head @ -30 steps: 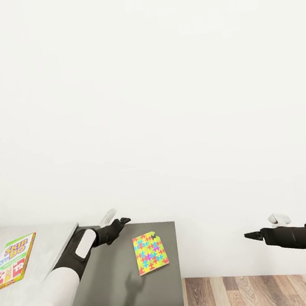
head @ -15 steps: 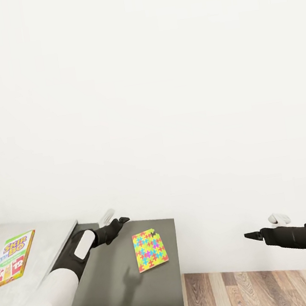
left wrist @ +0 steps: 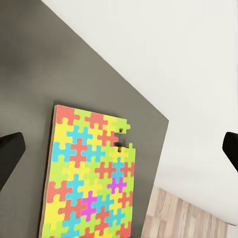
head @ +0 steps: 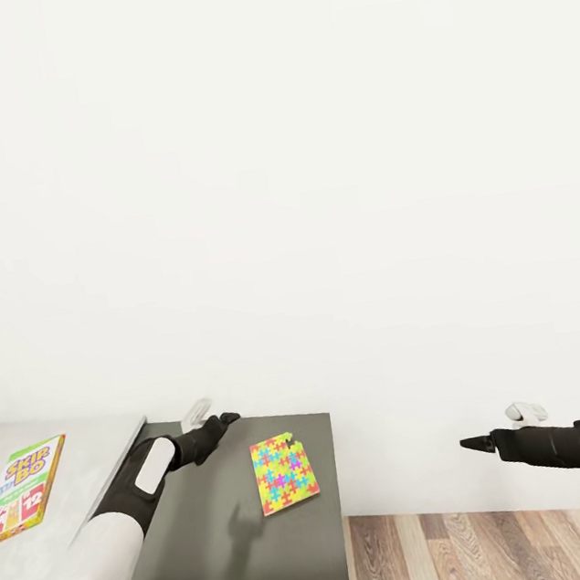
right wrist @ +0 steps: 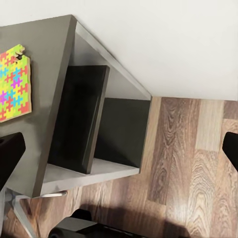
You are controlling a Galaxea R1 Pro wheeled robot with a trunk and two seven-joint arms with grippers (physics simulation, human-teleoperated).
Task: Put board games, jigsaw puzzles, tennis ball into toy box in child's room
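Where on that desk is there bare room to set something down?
The dark desk top lies bare nearer than the jigsaw puzzle. The pale top is free between the board game and the left arm. No spot looks crowded.

Board game (head: 26, 487) left of jigsaw puzzle (head: 285, 473)

Matt dk-grey table (head: 242, 536), wood-plank floor (head: 492, 547), glossy puzzle (head: 285, 472), speckled top.

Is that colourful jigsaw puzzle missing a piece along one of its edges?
Yes, the left wrist view shows the jigsaw puzzle with a notch cut into one edge where a piece is absent, as it lies flat on the dark table.
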